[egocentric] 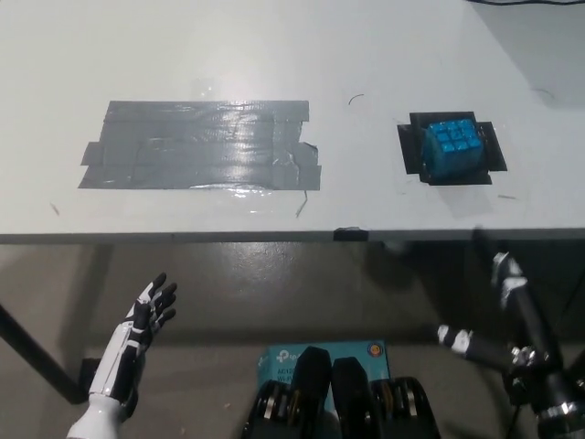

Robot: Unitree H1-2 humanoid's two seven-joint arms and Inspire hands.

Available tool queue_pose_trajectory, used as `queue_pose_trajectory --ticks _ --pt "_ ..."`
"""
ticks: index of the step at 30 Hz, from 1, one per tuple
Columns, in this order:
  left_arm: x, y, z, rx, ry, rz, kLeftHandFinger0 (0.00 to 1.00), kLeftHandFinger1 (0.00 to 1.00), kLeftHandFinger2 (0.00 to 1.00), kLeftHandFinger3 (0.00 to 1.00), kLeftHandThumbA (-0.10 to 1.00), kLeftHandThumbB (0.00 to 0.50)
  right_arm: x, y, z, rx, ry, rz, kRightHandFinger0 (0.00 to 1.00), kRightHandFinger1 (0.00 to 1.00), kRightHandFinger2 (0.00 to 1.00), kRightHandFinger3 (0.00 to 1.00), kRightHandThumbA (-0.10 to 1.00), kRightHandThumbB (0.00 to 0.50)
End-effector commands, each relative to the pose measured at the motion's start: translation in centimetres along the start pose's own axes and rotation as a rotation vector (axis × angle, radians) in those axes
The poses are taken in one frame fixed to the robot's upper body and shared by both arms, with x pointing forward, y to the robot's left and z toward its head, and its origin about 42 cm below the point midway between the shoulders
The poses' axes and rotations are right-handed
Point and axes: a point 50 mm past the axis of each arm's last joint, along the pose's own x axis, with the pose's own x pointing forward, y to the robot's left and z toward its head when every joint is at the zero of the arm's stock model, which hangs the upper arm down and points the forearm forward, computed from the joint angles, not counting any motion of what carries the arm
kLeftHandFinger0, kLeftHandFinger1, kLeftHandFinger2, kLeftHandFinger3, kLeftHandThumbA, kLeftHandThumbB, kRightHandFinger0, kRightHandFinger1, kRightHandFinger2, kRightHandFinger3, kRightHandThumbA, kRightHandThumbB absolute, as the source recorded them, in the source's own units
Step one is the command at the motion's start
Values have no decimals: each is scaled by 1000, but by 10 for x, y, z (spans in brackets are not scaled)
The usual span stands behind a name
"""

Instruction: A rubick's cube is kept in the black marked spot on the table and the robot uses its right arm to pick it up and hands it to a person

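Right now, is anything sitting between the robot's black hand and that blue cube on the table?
Nothing on the table blocks it. The Rubik's cube sits alone on its black marked spot. The right hand hangs below the table's front edge, so that edge lies between them. The grey tape patch lies well aside.

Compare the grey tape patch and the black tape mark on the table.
The grey patch is larger, wide, glossy and bare; the black mark is small, squarish and has the blue cube on it. The grey patch lies left, the black mark right. Both are stuck flat on the white table.
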Motion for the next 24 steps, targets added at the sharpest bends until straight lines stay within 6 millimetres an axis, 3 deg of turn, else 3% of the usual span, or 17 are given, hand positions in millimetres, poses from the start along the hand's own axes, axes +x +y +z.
queue_pose_trajectory --ticks 1,5,10,13,16,24 --pt "3 0 11 1 -61 -21 1000 1000 1000 1000 1000 253 41 -18 46 -91 -150 -196 1000 1000 1000 1000 1000 354" --pt "3 -1 11 -3 -64 -25 1000 1000 1000 1000 1000 251 88 -27 61 -133 -141 -242 1000 1000 1000 1000 1000 353" --pt "5 -1 13 5 -66 -22 1000 1000 1000 1000 1000 249 132 -33 66 -185 -137 -286 1000 1000 1000 1000 1000 354" --pt "5 0 14 8 -71 -21 1000 1000 1000 1000 1000 240 161 -35 65 -176 -102 -305 1000 1000 1000 1000 1000 385" --pt "6 -1 14 7 -75 -21 1000 1000 1000 1000 1000 235 183 -38 58 -183 -37 -320 1000 1000 1000 1000 1000 426" --pt "6 0 14 4 -69 -14 1000 1000 1000 1000 1000 250 215 -30 34 -84 75 -299 1000 1000 1000 1000 1000 400"
